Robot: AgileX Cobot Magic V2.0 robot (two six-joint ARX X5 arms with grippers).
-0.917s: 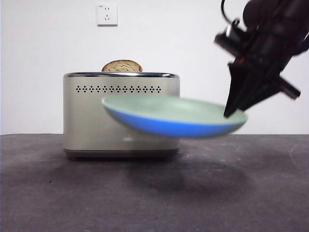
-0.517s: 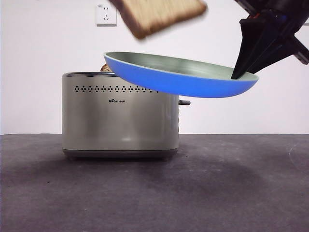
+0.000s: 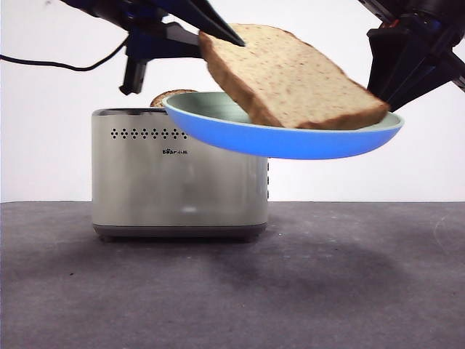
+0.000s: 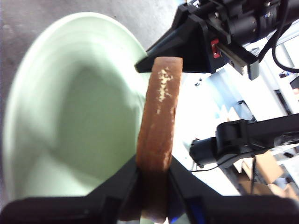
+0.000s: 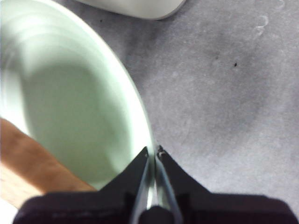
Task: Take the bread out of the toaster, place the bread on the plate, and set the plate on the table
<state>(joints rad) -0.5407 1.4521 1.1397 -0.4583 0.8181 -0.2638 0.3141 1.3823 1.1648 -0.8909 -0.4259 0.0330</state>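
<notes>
The bread (image 3: pixel 294 76), a wide speckled tan slice with a dark crust, hangs tilted with its low end inside the plate (image 3: pixel 290 138). My left gripper (image 3: pixel 218 33) is shut on the slice's upper corner; the left wrist view shows the crust edge (image 4: pixel 158 116) between its jaws over the pale green plate (image 4: pixel 70 107). My right gripper (image 3: pixel 385 102) is shut on the plate's rim (image 5: pixel 150 154) and holds it in the air in front of the cream toaster (image 3: pixel 178 178). The bread's corner also shows in the right wrist view (image 5: pixel 28 163).
A second, dome-topped slice (image 3: pixel 166 97) pokes out of the toaster behind the plate. The dark table (image 3: pixel 232 291) lies below the plate. A white wall socket was on the wall behind; the left arm now covers that spot.
The plate has risen from toaster mid-height to above its top. The bread came down from the top edge into the plate, and the left arm has come into view.
</notes>
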